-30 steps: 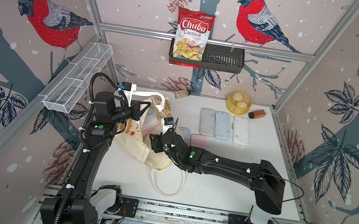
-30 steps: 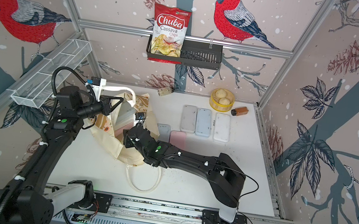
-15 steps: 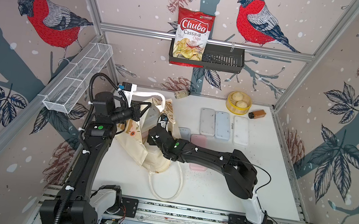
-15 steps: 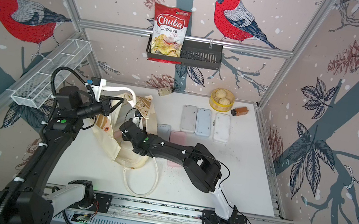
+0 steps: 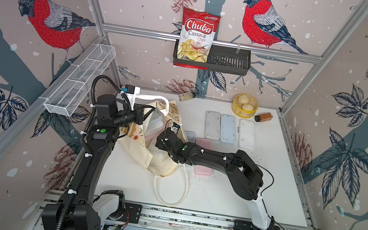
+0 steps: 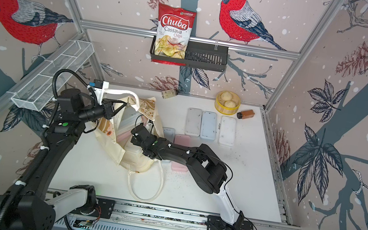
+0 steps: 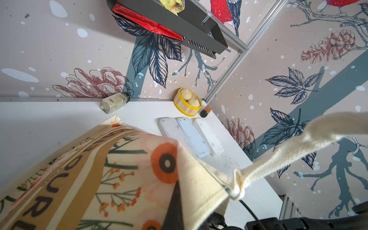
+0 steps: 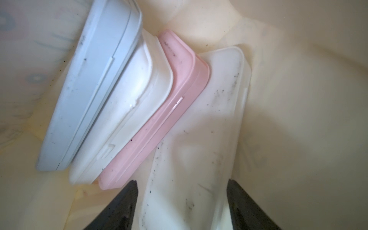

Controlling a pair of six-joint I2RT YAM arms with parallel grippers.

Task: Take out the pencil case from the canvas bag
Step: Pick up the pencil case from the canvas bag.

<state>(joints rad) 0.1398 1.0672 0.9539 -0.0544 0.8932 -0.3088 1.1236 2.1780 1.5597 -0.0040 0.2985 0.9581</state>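
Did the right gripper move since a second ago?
Yes, a little. The right gripper has moved lower, reaching deeper into the mouth of the canvas bag.

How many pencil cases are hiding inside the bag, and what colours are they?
Blue pencil case: 1
White pencil cases and: 2
Pink pencil case: 1
Total in the bag: 4
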